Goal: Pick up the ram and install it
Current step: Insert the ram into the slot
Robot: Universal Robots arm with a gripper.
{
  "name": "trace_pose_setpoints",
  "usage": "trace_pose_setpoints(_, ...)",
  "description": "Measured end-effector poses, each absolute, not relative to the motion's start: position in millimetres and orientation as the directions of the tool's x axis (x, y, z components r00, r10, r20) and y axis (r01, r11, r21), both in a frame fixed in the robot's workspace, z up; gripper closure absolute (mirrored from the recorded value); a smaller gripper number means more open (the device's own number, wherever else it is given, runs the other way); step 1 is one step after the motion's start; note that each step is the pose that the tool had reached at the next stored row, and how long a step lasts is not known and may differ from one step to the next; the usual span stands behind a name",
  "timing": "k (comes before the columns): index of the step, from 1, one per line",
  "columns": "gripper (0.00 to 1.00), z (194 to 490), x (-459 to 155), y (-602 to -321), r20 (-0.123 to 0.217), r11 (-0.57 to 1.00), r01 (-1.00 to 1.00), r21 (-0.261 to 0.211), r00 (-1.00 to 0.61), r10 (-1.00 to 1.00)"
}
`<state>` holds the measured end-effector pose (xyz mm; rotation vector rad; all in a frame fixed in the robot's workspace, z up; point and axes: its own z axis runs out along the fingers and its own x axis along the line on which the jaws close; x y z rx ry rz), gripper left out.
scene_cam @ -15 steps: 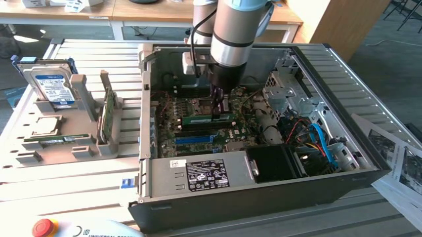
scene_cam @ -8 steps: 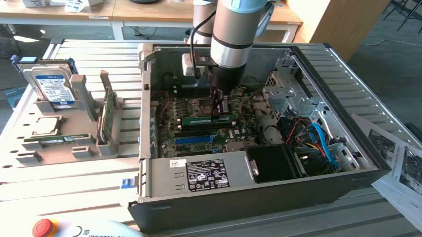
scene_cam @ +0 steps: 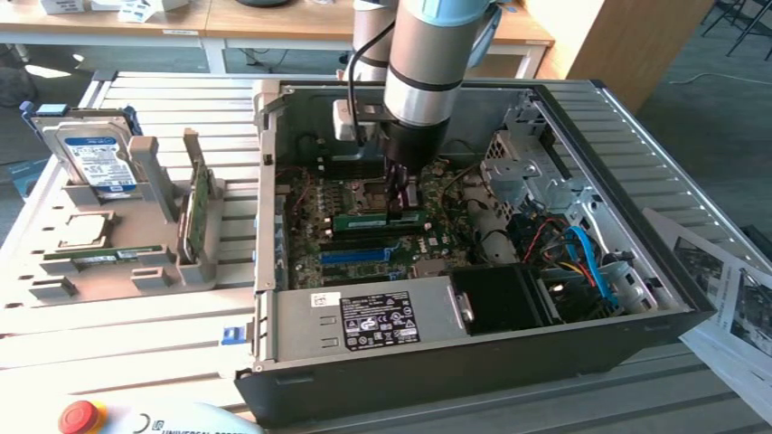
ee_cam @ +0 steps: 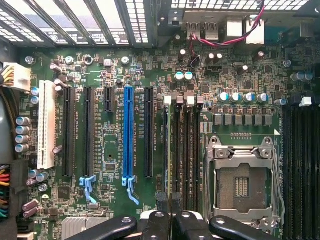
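The ram [scene_cam: 368, 219] [ee_cam: 165, 150] is sitting edge-down over the row of black memory slots [ee_cam: 186, 150] on the motherboard [scene_cam: 350, 194] [ee_cam: 240, 85], between the long blue slot [scene_cam: 362, 256] [ee_cam: 128, 135] and the metal processor socket [ee_cam: 242, 185]. The gripper [scene_cam: 404, 203] [ee_cam: 168, 205] is reaching straight down into the case and its fingers are pressing together on the thin stick; whether the stick is fully seated cannot be told.

The open computer case [scene_cam: 483, 371] is lying on its side and is holding the motherboard, a grey power supply [scene_cam: 374, 321] with a white-printed black label along the near wall, a bundle of blue, red and yellow cables [scene_cam: 591, 258] and a metal drive cage [scene_cam: 525, 172] toward the exterior view's right.

Well apart, on the exterior view's left, a grey tray [scene_cam: 121, 280] is carrying a hard drive [scene_cam: 99, 158] standing upright, a broader green card [scene_cam: 197, 206] standing on edge, a second narrow green stick [scene_cam: 115, 255] standing on edge, and a square silver chip [scene_cam: 82, 231].
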<state>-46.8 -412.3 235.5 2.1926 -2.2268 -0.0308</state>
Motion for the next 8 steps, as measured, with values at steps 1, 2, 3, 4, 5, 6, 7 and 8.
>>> trace_pose_setpoints(1,0.88,235.1,-46.8,-412.3,-0.002,0.015,-1.000,0.025,-0.015,-1.000)
trace_pose_setpoints(2,0.88,234.7,-46.8,-412.3,-0.002,0.015,-1.000,0.025,-0.016,-1.000)
trace_pose_setpoints(3,0.88,234.3,-46.8,-412.3,-0.002,0.015,-1.000,0.025,-0.015,-1.000)
trace_pose_setpoints(4,0.88,234.1,-46.8,-412.4,-0.002,0.015,-1.000,0.025,-0.015,-1.000)
trace_pose_setpoints(5,0.88,234.0,-46.8,-412.4,-0.002,0.015,-1.000,0.025,-0.015,-1.000)
trace_pose_setpoints(6,0.88,233.8,-46.8,-412.3,-0.002,0.015,-1.000,0.025,-0.016,-1.000)
trace_pose_setpoints(7,0.88,233.3,-46.8,-412.3,-0.002,0.015,-1.000,0.024,-0.015,-1.000)
trace_pose_setpoints(8,0.88,233.1,-46.8,-412.3,-0.002,0.015,-1.000,0.024,-0.015,-1.000)
